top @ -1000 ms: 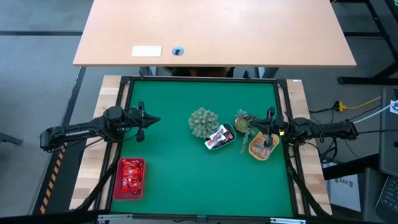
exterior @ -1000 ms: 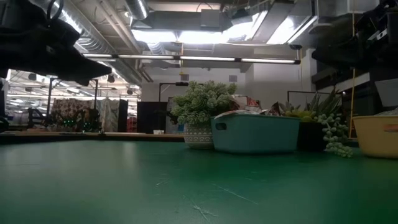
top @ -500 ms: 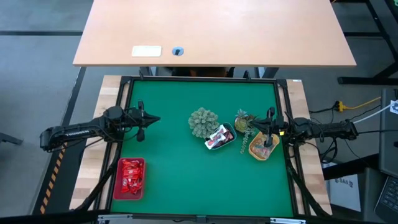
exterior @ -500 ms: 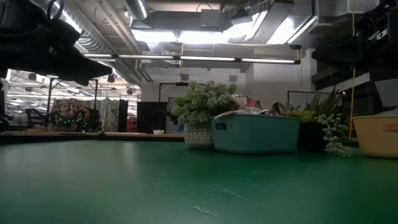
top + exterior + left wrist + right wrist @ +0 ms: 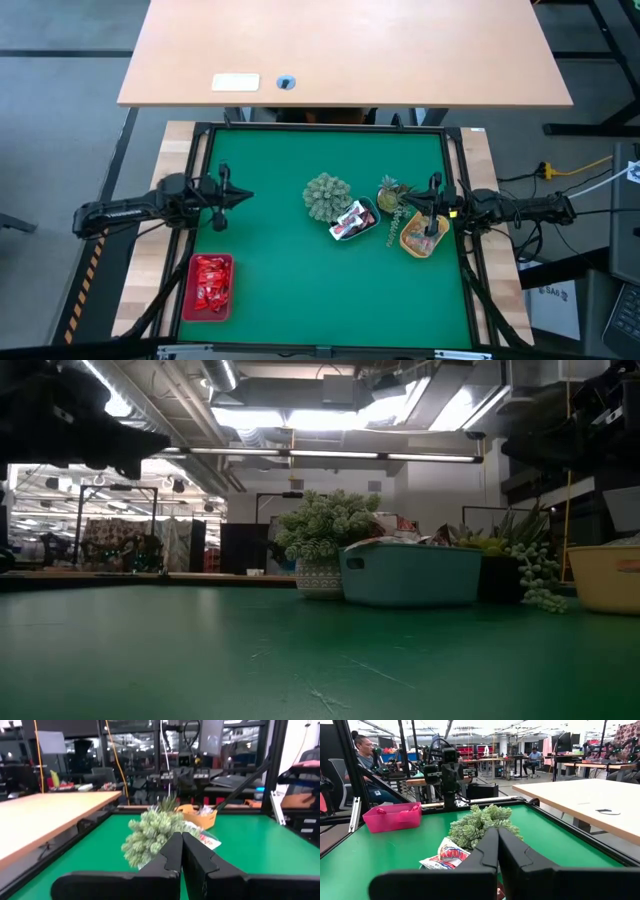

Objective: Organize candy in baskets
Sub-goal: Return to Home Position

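Note:
The red basket (image 5: 210, 286) sits by the near left corner, full of red candy (image 5: 209, 281). The pale blue basket (image 5: 353, 222) holds mixed wrappers at mid-table, and the yellow-orange basket (image 5: 419, 239) with a few sweets stands to its right. My left gripper (image 5: 247, 196) hovers shut over the table's left part, clear of everything; its fingers meet in its wrist view (image 5: 181, 846). My right gripper (image 5: 402, 207) is shut (image 5: 497, 841), held above the far left edge of the yellow-orange basket, touching nothing.
A round spiky plant (image 5: 327, 196) stands just left of the blue basket, and a smaller trailing plant (image 5: 390, 193) stands between the blue and yellow baskets. A light wooden desk (image 5: 340, 50) lies beyond the far edge. A person (image 5: 366, 746) sits in the room behind the left arm.
My left gripper has risen and drawn back a little toward the table's left edge, staying shut. The right arm and the baskets have kept still.

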{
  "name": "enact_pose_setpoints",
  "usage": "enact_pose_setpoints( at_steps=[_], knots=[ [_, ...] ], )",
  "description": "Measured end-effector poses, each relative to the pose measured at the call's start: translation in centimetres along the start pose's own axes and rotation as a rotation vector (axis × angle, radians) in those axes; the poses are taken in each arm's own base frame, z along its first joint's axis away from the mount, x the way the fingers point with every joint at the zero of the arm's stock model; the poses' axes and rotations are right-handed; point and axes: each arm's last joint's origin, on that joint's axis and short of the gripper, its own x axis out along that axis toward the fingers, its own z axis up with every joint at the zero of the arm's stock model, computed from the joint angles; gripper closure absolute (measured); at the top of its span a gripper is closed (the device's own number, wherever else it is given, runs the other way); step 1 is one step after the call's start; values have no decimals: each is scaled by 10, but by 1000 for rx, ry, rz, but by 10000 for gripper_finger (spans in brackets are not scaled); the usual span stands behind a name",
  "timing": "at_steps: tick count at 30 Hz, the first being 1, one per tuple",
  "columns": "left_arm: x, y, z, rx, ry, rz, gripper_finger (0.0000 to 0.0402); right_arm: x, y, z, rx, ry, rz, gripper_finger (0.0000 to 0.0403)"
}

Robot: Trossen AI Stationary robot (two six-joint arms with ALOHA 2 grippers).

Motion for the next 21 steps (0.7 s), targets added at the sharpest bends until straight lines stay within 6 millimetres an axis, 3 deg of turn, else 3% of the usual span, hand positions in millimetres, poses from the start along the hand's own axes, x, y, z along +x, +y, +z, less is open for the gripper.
enact_pose_setpoints(
  at_steps=[21],
  knots=[
    [-3, -1, 4, 5, -46, -4, 400, 0, 0, 0, 0, 0, 0, 400]
  ],
)
